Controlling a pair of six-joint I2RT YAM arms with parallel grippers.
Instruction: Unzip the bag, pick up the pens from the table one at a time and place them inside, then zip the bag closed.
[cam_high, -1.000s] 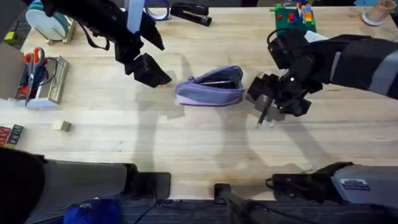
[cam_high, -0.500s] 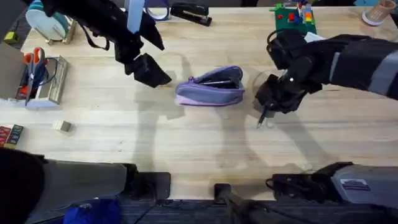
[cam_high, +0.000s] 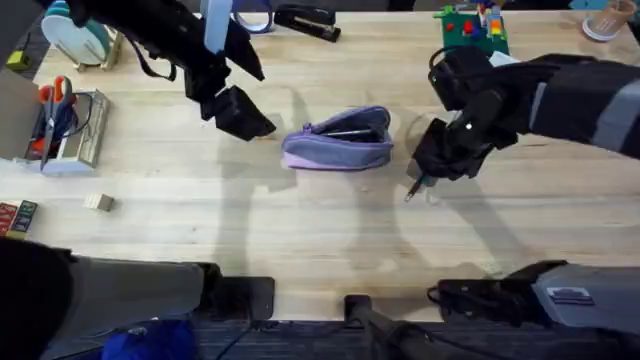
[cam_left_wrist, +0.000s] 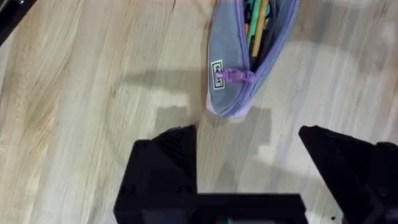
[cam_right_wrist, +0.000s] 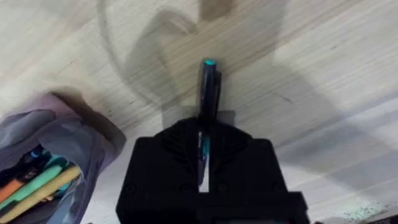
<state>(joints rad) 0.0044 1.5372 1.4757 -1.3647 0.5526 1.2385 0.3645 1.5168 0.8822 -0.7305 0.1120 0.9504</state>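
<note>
The lavender bag (cam_high: 335, 140) lies unzipped in the middle of the table (cam_high: 300, 230), with coloured pens showing inside it (cam_left_wrist: 258, 28). Its zipper pull (cam_left_wrist: 233, 76) sits at the end nearest my left gripper (cam_high: 240, 115). That gripper (cam_left_wrist: 249, 174) hovers open just left of the bag, with nothing between its fingers. My right gripper (cam_high: 440, 160) is to the right of the bag, shut on a slim dark pen (cam_high: 413, 188). The teal-tipped pen (cam_right_wrist: 208, 87) sticks out past the fingers, tilted down toward the tabletop. The bag's open end (cam_right_wrist: 53, 155) is close beside it.
A black stapler (cam_high: 305, 18) and a purple tape ring (cam_high: 255, 15) lie at the back edge. A holder with scissors (cam_high: 60, 120) stands at the left. Green bricks (cam_high: 475, 25) sit at the back right. A small block (cam_high: 98, 202) lies front left.
My right gripper has turned and drawn in over the pen, and the pen's tip has shifted slightly left toward the bag. The left arm and the bag have not moved.
</note>
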